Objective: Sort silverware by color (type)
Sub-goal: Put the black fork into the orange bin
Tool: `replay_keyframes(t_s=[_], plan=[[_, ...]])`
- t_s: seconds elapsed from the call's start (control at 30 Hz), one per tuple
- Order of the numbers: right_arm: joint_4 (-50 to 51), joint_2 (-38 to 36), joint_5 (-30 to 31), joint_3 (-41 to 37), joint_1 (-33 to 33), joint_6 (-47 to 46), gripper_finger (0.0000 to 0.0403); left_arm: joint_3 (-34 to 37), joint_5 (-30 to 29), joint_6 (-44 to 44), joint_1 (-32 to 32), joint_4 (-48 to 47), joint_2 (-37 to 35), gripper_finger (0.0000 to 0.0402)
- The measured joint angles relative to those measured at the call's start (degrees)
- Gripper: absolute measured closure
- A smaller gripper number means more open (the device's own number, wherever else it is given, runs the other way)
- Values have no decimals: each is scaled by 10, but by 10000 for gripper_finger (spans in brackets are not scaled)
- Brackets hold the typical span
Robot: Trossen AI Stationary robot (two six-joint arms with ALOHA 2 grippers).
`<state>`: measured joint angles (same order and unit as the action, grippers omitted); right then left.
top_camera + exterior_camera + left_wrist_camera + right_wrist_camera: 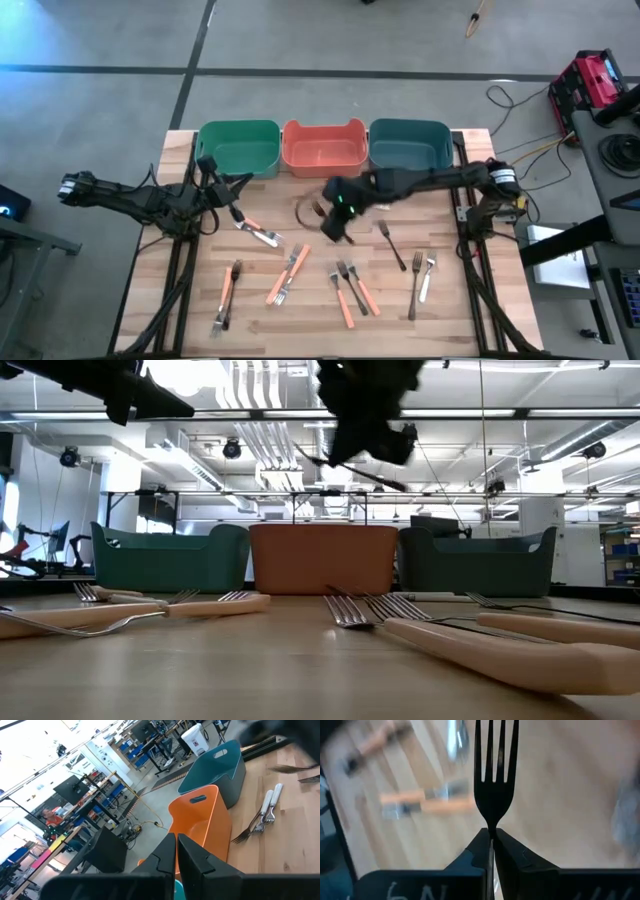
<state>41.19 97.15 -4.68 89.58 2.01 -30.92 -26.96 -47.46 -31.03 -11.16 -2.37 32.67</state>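
Three bins are standing in a row along the far edge of the bench (180, 240): a green bin (239, 147) toward the left, an orange bin (324, 146) in the middle and a teal bin (410, 143) toward the right. None of the three is showing any contents in the high view.

Right end effector (338, 226) is hanging over the middle of the bench, just in front of the orange bin. Its fingers are pressing together on the neck of a dark fork (494, 775), and the tines are pointing straight out past the fingertips.

Left end effector (236, 190) is waiting near the far left part of the bench, just in front of the green bin, with its fingers pressed together and gripping nothing.

Remaining forks are lying scattered across the bench. An orange-handled fork (228, 292) is lying near the left edge, an orange-handled pair (290, 274) is lying just left of the middle, and a white-handled fork (426, 278) is lying toward the right edge beside a dark-handled fork (415, 284).
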Motion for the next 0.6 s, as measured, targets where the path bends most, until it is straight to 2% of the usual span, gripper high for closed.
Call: replay_keyframes(t_s=[0.27,0.53,0.6], plan=[[-12,63,21,162,88,221,394,0,0,-4,0,5,-1,401],[-143,133,28,314,165,402,394,0,0,2,0,8,0,401],[-146,153,21,355,183,444,394,0,0,8,0,8,0,401]])
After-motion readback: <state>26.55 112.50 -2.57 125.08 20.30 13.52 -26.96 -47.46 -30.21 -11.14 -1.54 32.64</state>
